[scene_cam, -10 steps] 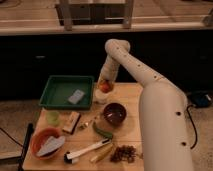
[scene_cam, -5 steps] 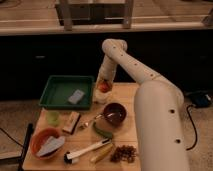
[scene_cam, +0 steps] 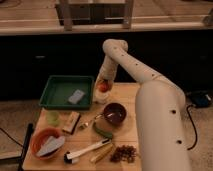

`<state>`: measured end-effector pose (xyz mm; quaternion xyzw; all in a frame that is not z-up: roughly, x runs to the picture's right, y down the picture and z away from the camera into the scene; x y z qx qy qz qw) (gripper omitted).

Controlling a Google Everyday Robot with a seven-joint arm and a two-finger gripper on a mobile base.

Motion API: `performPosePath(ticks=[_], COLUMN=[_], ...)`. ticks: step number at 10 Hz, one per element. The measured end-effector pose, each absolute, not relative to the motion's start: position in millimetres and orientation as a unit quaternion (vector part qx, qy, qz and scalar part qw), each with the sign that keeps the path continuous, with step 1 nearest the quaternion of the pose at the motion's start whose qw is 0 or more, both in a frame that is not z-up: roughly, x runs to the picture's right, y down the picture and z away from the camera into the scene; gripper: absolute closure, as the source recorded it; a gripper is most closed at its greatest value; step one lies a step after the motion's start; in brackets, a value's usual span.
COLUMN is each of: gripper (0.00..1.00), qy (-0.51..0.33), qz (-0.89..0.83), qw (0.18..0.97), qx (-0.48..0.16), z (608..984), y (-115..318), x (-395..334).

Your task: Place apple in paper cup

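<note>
Tool (scene_cam: 103, 81) is at the far edge of the surface (scene_cam: 126, 93), pointing down, directly over the paper cup (scene_cam: 101, 98). Apple (scene_cam: 103, 88) is at the tool tip, at or just above the cup mouth; can't tell if it's resting on the rim. Grip state: cannot tell from here.

Layout around the paper cup:
- green tray (scene_cam: 57, 90) at 9 o'clock, just beside it
- maroon bowl (scene_cam: 115, 114) at 5 o'clock, near
- pale green cup (scene_cam: 52, 118) at 8 o'clock, well apart

Green vegetable (scene_cam: 103, 131) lies at the bowl's 7 o'clock. Orange bowl (scene_cam: 37, 136) sits at the surface's 7 o'clock corner.
</note>
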<state>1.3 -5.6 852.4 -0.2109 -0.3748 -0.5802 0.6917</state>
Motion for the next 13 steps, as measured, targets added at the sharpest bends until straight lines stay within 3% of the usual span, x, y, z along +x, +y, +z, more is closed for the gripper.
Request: performPosePath(ticks=[13], gripper=[0.20], qy=[-0.372], qz=[-0.554], qw=[0.712], qx=[-0.219], z=[854.0], y=[-14.3], x=[8.8])
